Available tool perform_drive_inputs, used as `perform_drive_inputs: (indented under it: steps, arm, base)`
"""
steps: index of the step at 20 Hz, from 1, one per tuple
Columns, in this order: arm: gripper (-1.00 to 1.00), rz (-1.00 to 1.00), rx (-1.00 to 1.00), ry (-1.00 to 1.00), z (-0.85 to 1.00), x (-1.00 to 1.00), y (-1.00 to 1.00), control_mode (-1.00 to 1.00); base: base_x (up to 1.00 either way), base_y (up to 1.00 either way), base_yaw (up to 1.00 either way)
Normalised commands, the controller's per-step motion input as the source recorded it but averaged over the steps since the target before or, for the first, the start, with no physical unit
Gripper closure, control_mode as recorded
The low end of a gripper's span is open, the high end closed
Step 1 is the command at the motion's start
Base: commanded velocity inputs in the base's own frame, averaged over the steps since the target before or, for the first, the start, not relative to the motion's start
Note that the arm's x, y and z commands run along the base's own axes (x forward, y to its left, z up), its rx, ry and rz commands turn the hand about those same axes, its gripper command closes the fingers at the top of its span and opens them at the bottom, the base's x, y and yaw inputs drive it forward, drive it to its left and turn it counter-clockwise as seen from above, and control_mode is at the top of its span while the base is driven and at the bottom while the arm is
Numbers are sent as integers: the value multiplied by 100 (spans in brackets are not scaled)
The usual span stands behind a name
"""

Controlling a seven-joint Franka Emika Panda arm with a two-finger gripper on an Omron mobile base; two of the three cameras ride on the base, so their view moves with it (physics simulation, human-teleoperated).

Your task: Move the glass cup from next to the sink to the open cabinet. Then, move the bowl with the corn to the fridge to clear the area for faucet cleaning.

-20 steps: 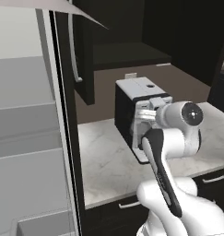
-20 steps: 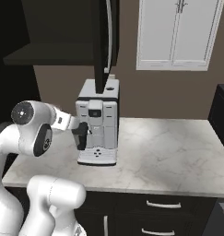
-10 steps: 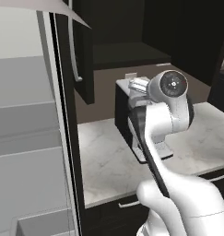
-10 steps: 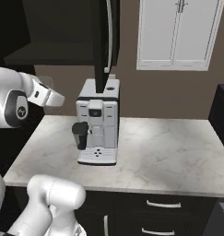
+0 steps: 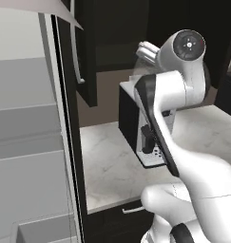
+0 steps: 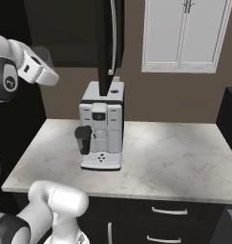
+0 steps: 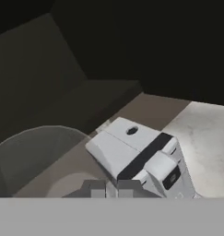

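1. Transparent rounded glass cup [image 7: 37, 159] sits pinched at the fingers [image 7: 105, 188], raised above the table.
2. White boxy coffee machine [image 6: 102, 126] stands on the pale marble table [image 6: 174, 157].

The counter [image 6: 174, 157] was pale marble with grey veins. The coffee machine [image 6: 102, 126] was white and light grey, with a black cup holder at its front. The cabinet doors [image 6: 184, 33] on the wall were white, the wall [image 6: 184, 100] brown. The drawers [image 6: 170, 217] were black with silver handles. The glass cup [image 7: 37, 161] looked clear and greyish.
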Motion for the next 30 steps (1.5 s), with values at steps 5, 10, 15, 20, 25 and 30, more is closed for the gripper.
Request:
perform_drive_inputs:
  steps: [5,10,15,20,25,30]
  arm:
    - [100,-1,11,-6,7,2,-15,-100]
    - [100,0,20,-7,35,5,-25,-100]
    - [100,-2,13,-3,39,22,-2,-100]
    - [100,-7,0,3,0,65,2,-100]
    - [100,-8,-2,1,-13,74,12,-100]
    - [100,-9,0,0,0,69,12,-100]
  base:
    - [0,0,0]
    - [0,0,0]
    - [0,0,0]
    - [0,0,0]
    - [0,0,0]
    - [0,0,0]
